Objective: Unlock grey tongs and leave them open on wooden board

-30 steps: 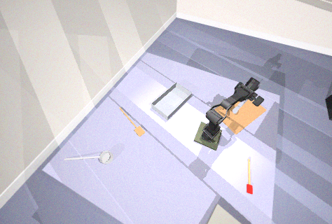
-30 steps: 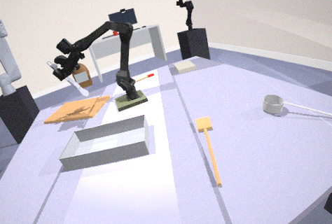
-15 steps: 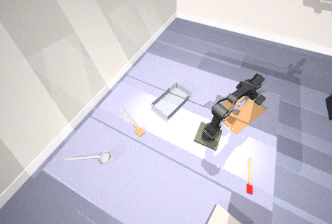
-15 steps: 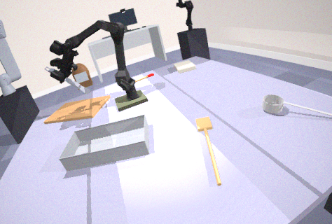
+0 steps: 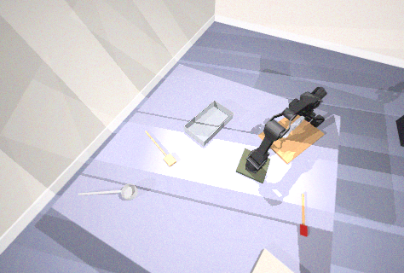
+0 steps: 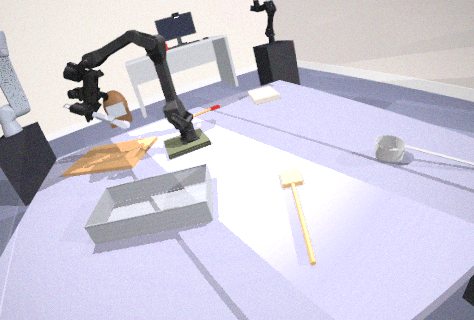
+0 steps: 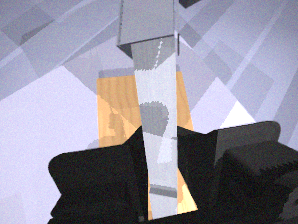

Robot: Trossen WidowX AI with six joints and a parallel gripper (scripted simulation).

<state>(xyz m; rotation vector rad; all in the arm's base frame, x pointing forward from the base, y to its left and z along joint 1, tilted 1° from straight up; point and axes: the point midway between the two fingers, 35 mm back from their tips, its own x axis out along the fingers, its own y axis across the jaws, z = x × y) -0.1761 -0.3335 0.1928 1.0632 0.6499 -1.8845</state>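
My gripper (image 5: 315,120) (image 6: 87,110) (image 7: 153,127) is shut on the grey tongs (image 6: 112,120) (image 7: 157,90). It holds them in the air above the wooden board (image 5: 289,153) (image 6: 100,164) (image 7: 107,107). In the exterior view the tongs lie across the fingers, tilted, with the end nearer the arm's base a little lower. In the wrist view they run up between the fingers to a wide grey block. The tongs' arms look close together; the lock itself cannot be made out. The grey roasting tin (image 5: 194,137) (image 6: 155,220) stands on the table with no tongs across it.
A wooden spatula (image 5: 170,159) (image 6: 291,179) lies beside the tin. A grey long-handled pan (image 5: 129,192) (image 6: 390,149) is farther off. A red-ended tool (image 5: 303,230) (image 6: 215,107) and a pale block (image 5: 268,264) (image 6: 264,95) lie beyond the arm's green base plate (image 5: 244,171) (image 6: 200,147).
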